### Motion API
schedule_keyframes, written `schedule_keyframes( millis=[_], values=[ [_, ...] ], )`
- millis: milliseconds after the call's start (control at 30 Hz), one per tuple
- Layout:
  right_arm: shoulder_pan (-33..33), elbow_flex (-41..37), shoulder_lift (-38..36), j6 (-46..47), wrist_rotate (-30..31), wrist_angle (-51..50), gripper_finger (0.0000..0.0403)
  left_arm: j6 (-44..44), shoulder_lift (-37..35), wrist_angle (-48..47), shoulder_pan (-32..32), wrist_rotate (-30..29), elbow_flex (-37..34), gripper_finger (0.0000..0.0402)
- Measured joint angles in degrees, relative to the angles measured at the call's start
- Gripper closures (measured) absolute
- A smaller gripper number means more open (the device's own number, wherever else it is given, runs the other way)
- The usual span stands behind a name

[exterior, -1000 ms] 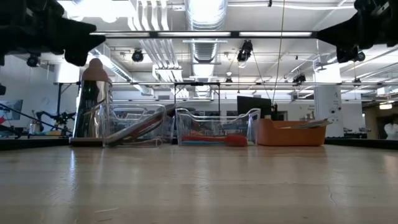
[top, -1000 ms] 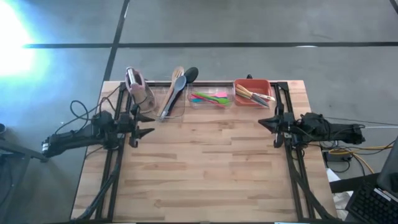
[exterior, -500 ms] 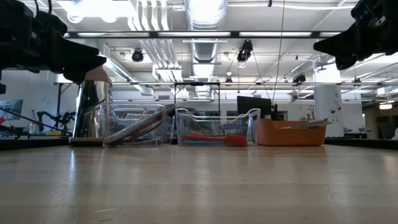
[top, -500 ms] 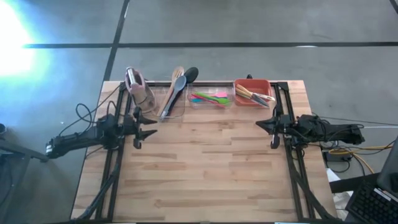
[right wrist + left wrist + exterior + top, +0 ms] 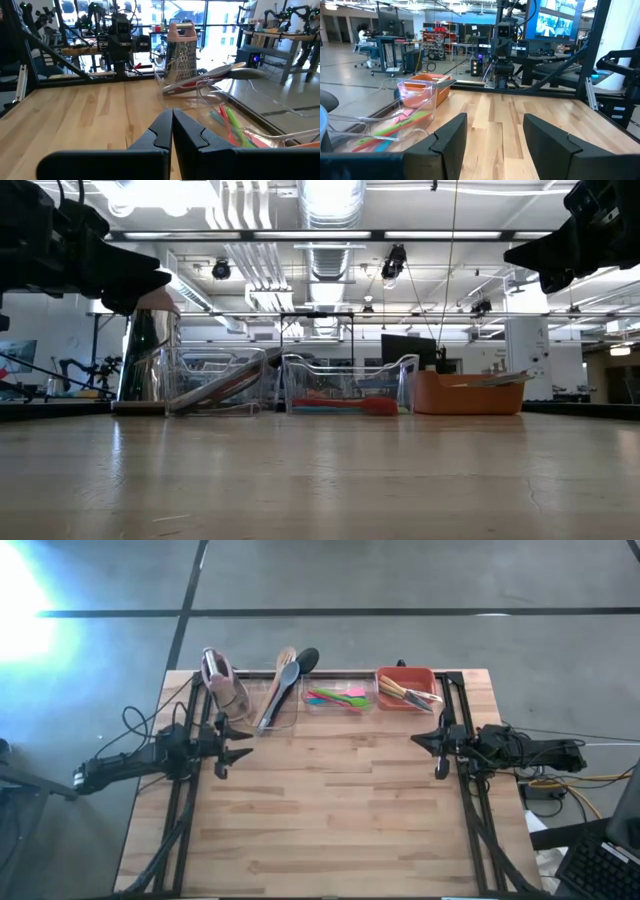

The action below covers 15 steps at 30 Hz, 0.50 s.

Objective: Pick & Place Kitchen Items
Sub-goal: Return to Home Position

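The kitchen items lie in three bins along the table's far edge. A black ladle and a wooden spatula [image 5: 288,680] lean out of the left clear bin. Pink, green and blue utensils [image 5: 337,697] lie in the middle clear bin. Pale-handled knives [image 5: 410,692] rest in the red-orange bin [image 5: 384,680]. My left gripper [image 5: 240,740] hovers open at the table's left side, pointing level toward the right, with nothing between its fingers [image 5: 450,140]. My right gripper [image 5: 425,740] hovers shut at the right side, pointing level toward the left, its fingers [image 5: 162,132] closed on nothing.
A pink-topped grater [image 5: 222,680] stands at the far left, beside the ladle's bin. Black frame rails [image 5: 185,810] run along both sides of the table. The wooden tabletop [image 5: 330,810] between the two arms and toward the near edge is bare.
My left gripper has sunk lower over the table's left side and then held still, staying open. Nothing in the bins has moved.
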Motion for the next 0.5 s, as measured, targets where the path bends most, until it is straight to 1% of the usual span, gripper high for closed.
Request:
schedule_keyframes(
  millis=[500],
  values=[
    [0.00, -0.07, 0.00, -0.20, 0.02, 0.00, 0.0394, -0.07, 0.01, -0.06, 0.00, 0.00, -0.09, 0.0204]
  ],
)
